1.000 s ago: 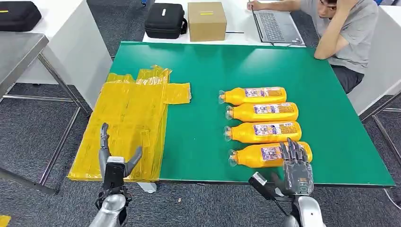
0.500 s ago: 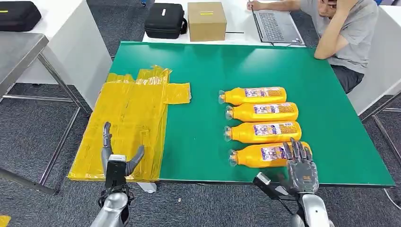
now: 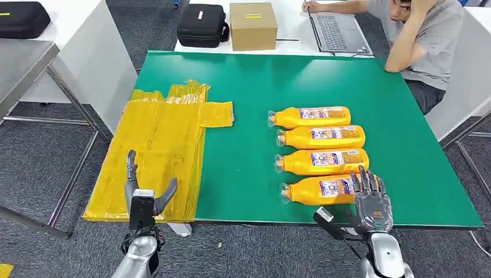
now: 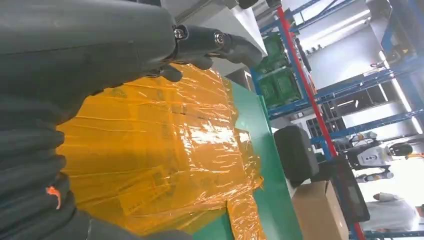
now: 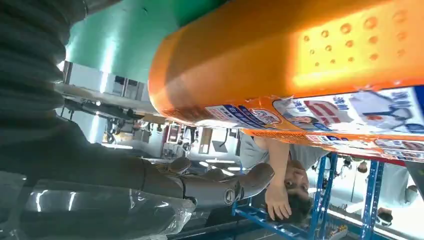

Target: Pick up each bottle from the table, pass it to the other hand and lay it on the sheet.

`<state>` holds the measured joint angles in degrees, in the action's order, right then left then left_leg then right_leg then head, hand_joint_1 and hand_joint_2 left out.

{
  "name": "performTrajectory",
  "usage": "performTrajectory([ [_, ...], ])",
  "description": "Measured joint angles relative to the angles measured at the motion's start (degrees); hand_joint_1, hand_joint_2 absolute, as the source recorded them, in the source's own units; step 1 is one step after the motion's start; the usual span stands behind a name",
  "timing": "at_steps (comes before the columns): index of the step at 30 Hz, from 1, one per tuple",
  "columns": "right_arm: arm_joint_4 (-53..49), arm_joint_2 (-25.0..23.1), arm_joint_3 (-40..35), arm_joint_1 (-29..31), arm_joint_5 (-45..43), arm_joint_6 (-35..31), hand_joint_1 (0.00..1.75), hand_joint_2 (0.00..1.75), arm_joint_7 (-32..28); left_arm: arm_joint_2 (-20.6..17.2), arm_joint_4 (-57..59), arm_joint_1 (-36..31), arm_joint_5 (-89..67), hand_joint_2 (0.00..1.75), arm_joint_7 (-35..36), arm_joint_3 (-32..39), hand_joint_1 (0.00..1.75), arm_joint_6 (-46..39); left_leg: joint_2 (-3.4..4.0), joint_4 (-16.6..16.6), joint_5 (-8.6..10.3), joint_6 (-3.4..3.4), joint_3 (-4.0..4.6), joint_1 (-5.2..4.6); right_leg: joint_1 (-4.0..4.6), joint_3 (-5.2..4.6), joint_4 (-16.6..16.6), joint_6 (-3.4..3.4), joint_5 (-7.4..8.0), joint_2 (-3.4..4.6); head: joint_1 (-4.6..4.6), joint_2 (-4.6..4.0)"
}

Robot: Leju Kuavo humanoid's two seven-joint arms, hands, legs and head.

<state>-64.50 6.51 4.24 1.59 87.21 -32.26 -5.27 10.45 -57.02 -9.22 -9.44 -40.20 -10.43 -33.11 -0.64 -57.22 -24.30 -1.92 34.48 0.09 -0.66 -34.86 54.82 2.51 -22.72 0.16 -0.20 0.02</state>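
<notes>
Over the last second the right hand [image 3: 372, 202] has crept forward and slightly to its right, toward the base end of the nearest orange bottle [image 3: 324, 190]. Its fingertips now overlap the bottle's bottom end in the head view, where a second ago they only reached the label. The fingers are spread and upright, and nothing is held. The right wrist view shows the bottle's orange body and label right in front of the hand, with the fingers [image 5: 220, 187] reaching out beneath it in that turned picture. Whether any finger already touches the bottle cannot be told.

The bottle itself has not shifted. It lies on its side on the green table [image 3: 249, 87], its cap pointing away from the right hand toward the left hand's side. Three more orange bottles [image 3: 319, 140] lie in a row just beyond it.

The left hand [image 3: 142, 194] has barely moved. It waits with fingers apart and empty, over the near edge of the yellow plastic sheet [image 3: 162, 150], well apart from the bottles.

This reads as the approach for the first pick. No bottle has been lifted, passed or laid on the sheet, so the whole task lies ahead. The next step is likely closing the fingers round the bottle's body.
</notes>
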Motion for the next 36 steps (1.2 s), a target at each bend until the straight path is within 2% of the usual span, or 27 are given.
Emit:
performTrajectory([
  [17,9.3,0.6,1.7,5.7,-5.7,-3.8,0.0,1.75,-5.6,0.2,0.0,-0.4,0.4,1.75,0.0,-0.3,0.0,-0.9,0.04,0.0,0.01,-0.01,-0.05,0.0,0.0,0.03,0.0,-0.02,0.04,0.01,0.0,0.0],
  [26,11.2,0.6,2.0,6.8,-6.1,-4.1,0.0,1.75,-6.0,0.3,0.0,-0.6,0.4,1.75,0.0,-0.4,0.0,-1.0,0.1,0.0,0.01,-0.01,-0.08,0.0,0.01,0.03,0.0,-0.11,0.1,0.05,0.0,0.0],
  [31,12.4,0.6,2.3,7.2,-9.2,-3.9,0.0,1.75,-8.5,0.3,0.0,-0.8,0.5,1.75,0.0,-0.5,0.0,-1.5,0.1,0.0,0.03,-0.03,-0.09,0.0,0.01,0.03,0.0,-0.13,0.12,0.05,0.0,0.0],
  [32,12.7,0.6,2.4,7.3,-10.1,-3.5,0.63,1.75,-9.3,0.3,0.0,-0.8,0.6,1.75,0.0,-0.6,0.0,-1.6,0.1,0.0,0.03,-0.03,-0.09,0.0,0.01,0.03,0.0,-0.13,0.12,0.05,0.0,0.0],
  [33,13.1,0.6,2.4,7.4,-10.8,-3.2,1.55,1.75,-10.0,0.3,0.0,-0.9,0.7,1.75,0.0,-0.7,0.0,-1.6,0.11,0.0,0.03,-0.03,-0.09,0.0,0.01,0.03,0.0,-0.13,0.12,0.05,0.02,0.0],
  [34,13.8,0.8,2.4,7.6,-11.2,-2.9,1.71,1.75,-10.6,0.3,0.0,-1.0,1.0,1.75,0.0,-0.8,0.0,-1.6,0.12,0.0,0.03,-0.03,-0.1,0.0,0.01,0.03,0.0,-0.13,0.13,0.07,0.0,0.0],
  [36,15.0,1.1,2.4,8.0,-11.7,-2.1,1.73,1.75,-11.7,0.3,0.0,-1.2,1.2,1.75,0.0,-1.1,0.0,-1.6,0.12,0.0,0.03,-0.03,-0.11,0.0,0.01,0.04,0.0,-0.13,0.13,0.1,0.02,0.0],
])
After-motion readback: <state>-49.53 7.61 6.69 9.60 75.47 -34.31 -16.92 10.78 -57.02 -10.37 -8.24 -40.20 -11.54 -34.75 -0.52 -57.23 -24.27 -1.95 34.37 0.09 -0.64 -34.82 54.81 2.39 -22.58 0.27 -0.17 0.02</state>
